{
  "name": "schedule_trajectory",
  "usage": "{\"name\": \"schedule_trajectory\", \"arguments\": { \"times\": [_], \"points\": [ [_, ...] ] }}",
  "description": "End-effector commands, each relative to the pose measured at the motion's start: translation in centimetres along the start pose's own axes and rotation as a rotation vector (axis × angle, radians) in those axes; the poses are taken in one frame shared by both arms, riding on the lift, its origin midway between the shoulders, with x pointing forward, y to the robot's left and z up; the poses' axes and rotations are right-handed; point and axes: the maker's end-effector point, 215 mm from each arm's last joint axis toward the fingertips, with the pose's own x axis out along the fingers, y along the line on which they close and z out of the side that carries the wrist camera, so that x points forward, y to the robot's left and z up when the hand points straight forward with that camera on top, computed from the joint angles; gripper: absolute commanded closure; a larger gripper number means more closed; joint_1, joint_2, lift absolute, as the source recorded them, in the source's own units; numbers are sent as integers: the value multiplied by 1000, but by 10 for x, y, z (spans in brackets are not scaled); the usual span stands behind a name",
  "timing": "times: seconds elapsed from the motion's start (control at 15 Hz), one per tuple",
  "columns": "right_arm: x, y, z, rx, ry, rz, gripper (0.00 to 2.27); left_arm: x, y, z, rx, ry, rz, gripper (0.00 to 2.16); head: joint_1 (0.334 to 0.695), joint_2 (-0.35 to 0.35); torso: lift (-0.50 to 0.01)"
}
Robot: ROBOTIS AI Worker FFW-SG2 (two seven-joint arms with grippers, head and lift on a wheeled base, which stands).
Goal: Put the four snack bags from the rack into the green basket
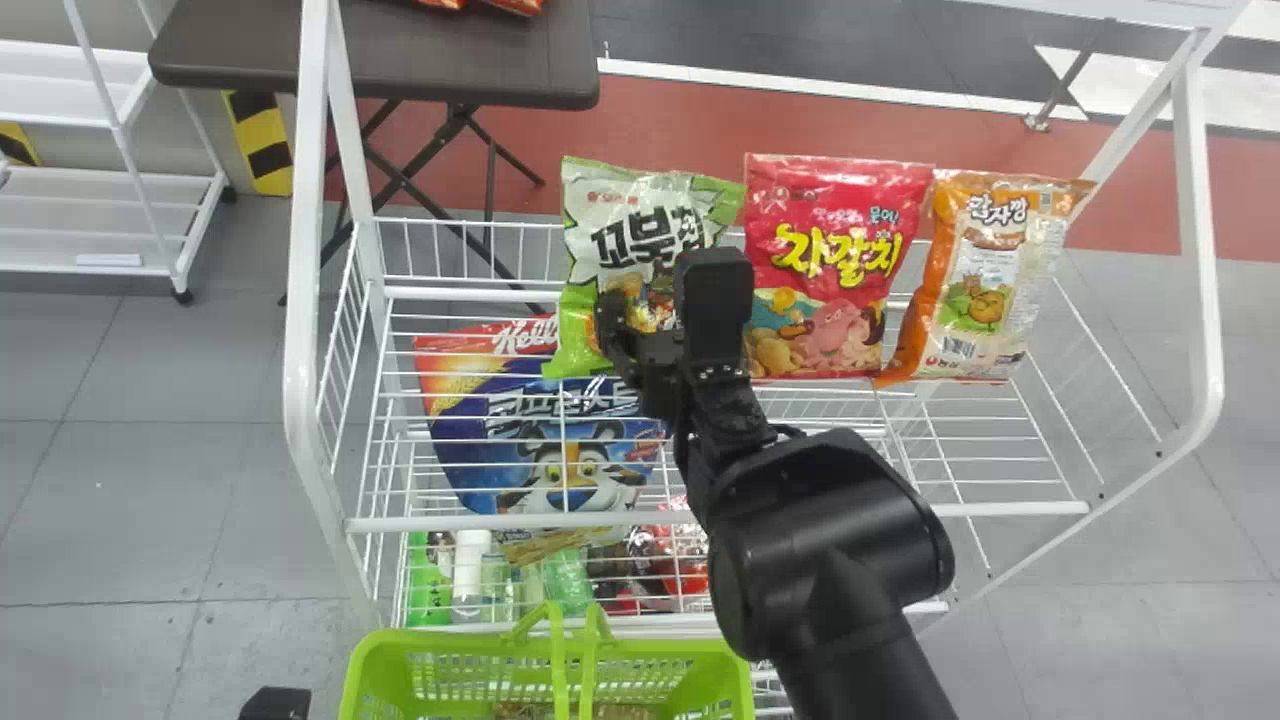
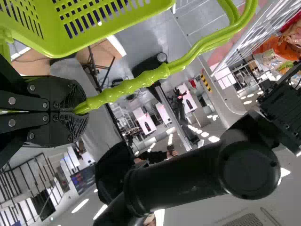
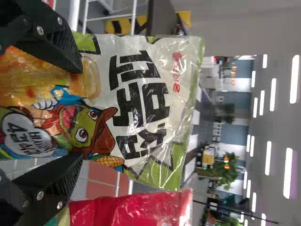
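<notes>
Taking the head view as a dial with its middle as the hub, the basket [image 1: 375, 668] is nearest, between six and seven o'clock. Some brownish packaging shows low inside it, too little to identify. At half past seven, by the bottom edge, is the left gripper [image 1: 275, 703]; in the left wrist view its fingers are clamped on the basket's green handle [image 2: 141, 80].

The right arm [image 1: 825, 540] comes in at five o'clock and reaches up to near the hub. There the right gripper [image 1: 660, 305] sits at the front of the green-white bag [image 1: 635, 225], fingers wide, one toward each side of it.

That bag stands on the rack's [image 1: 600, 523] upper level, toward half past eleven. The red bag [image 1: 825, 285] is upright at two o'clock, the orange bag [image 1: 990, 270] just beside it, leaning a little, at half past two. Beneath, seen through the wires, are a blue cereal bag [image 1: 550, 440] at eight and bottles [image 1: 467, 570] at seven.

Farther off, a dark table [image 1: 400, 55] lies toward eleven.
</notes>
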Motion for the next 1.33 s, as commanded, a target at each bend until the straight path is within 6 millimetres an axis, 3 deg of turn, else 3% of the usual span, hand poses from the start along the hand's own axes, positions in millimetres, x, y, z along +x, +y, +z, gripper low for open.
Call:
{"name": "schedule_trajectory", "arguments": {
  "times": [0.0,0.13,0.4,0.6,0.73,1.0,1.2,1.27],
  "points": [
    [-4,9,-3,5,7,41,2027,0,0,0,-1,-3,0,2030,695,-179,-7],
    [-17,16,10,20,-47,65,2057,1,-1,0,-2,-5,-1,2030,695,-166,-7],
    [-38,9,19,16,-80,64,2078,5,-3,0,-3,-9,-9,2030,695,-165,-7],
    [-72,2,23,34,-97,83,2074,5,-4,2,2,-9,-7,2030,695,-182,-7],
    [-97,-5,15,40,-62,96,2074,2,-3,2,0,-12,-1,2030,695,-196,-7],
    [-173,-19,-30,4,166,143,2074,0,0,2,0,-17,14,2030,695,-249,-7],
    [-236,-37,-71,-60,340,141,2074,4,-2,1,0,-11,11,2030,695,-327,-7],
    [-255,-44,-92,-81,422,137,2074,6,-3,1,0,-12,7,2030,695,-350,-7]
  ]
}}
